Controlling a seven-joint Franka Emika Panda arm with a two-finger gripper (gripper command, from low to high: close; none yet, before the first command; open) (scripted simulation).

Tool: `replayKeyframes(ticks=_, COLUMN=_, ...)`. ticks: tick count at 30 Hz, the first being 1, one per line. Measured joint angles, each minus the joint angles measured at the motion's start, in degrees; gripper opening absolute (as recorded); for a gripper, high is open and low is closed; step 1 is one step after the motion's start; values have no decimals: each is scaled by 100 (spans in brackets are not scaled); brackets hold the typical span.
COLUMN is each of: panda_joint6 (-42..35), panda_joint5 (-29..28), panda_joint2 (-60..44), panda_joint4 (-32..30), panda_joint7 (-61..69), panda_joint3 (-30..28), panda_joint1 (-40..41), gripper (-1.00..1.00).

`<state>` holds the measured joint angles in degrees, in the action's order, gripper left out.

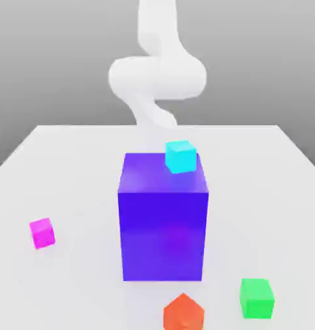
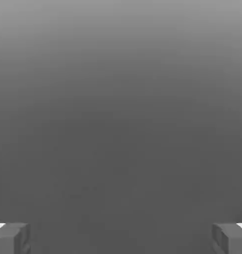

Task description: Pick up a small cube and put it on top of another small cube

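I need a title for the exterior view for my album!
White robot arm behind a tall blue-purple block, cyan cube on top.

A simulated scene: plain white tabletop (image 1: 250,193), flat-coloured blocks (image 1: 162,235), bare grey backdrop (image 1: 57,64)

"Could you read any labels, brands, numbers or signs from your end?"

"No, I checked both of my camera views and found no readable text, not one letter or digit."

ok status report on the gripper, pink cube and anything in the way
Gripper open, empty. Pink cube on table, ungrasped. Big blue block stands mid-table, possible obstacle.
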<state>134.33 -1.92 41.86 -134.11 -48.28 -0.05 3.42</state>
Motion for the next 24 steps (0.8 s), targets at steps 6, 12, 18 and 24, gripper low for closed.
replayKeyframes(ticks=6, panda_joint6=612, panda_joint5=-439, panda_joint2=-979, panda_joint4=-566, panda_joint7=-574, panda_joint3=-132, panda_joint1=803, gripper=0)
replayKeyframes(ticks=12, panda_joint6=1203, panda_joint5=-770, panda_joint2=-1927, panda_joint4=-1115, panda_joint7=-1060, panda_joint3=-425, panda_joint1=1517, gripper=0)
replayKeyframes(ticks=18, panda_joint6=1811, panda_joint5=-901, panda_joint2=-2865, panda_joint4=-1667, panda_joint7=-1401, panda_joint3=-875, panda_joint1=2102, gripper=0)
replayKeyframes(ticks=24, panda_joint6=2455, panda_joint5=-520, panda_joint2=-3798, panda_joint4=-2234, panda_joint7=-1376, panda_joint3=-1384, panda_joint1=2569, gripper=0)
